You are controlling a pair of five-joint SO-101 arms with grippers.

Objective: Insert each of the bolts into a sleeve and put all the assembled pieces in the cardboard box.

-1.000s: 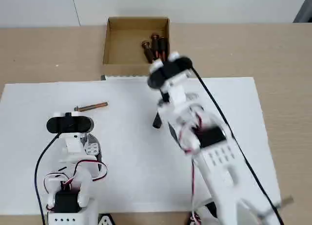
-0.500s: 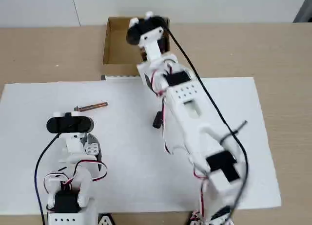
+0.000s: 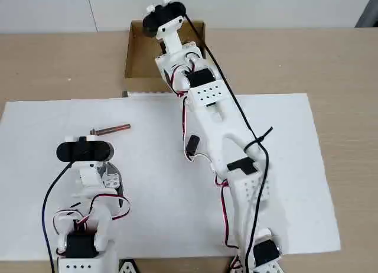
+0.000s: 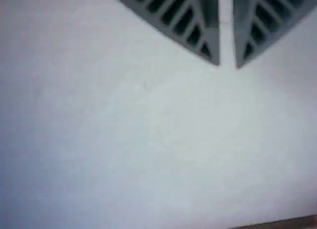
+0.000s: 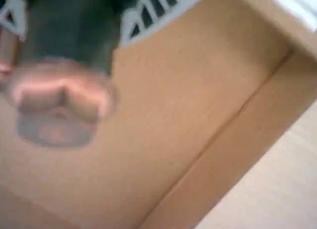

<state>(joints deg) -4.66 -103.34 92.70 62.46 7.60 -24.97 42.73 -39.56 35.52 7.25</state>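
My right arm [image 3: 204, 96] stretches over the cardboard box [image 3: 134, 54], its wrist above the box's inside. The right gripper [image 5: 74, 21] is shut on an assembled piece: a black sleeve [image 5: 69, 26] with a copper bolt head [image 5: 59, 97] sticking out, hanging above the box floor [image 5: 163, 125]. A loose copper bolt [image 3: 110, 129] lies on the white paper [image 3: 153, 208] ahead of my left arm [image 3: 85, 152]. A black sleeve [image 3: 191, 146] lies on the paper beside the right arm. The left gripper [image 4: 226, 60] is shut just above the paper, holding nothing.
The box sits on the wooden table [image 3: 307, 60] just beyond the paper's far edge. A box wall [image 5: 237, 149] runs close by the held piece. The right arm hides what lies inside the box.
The right arm has swung from the paper's far edge out over the box, carrying the assembled piece. The left arm, loose bolt and sleeve have stayed put.
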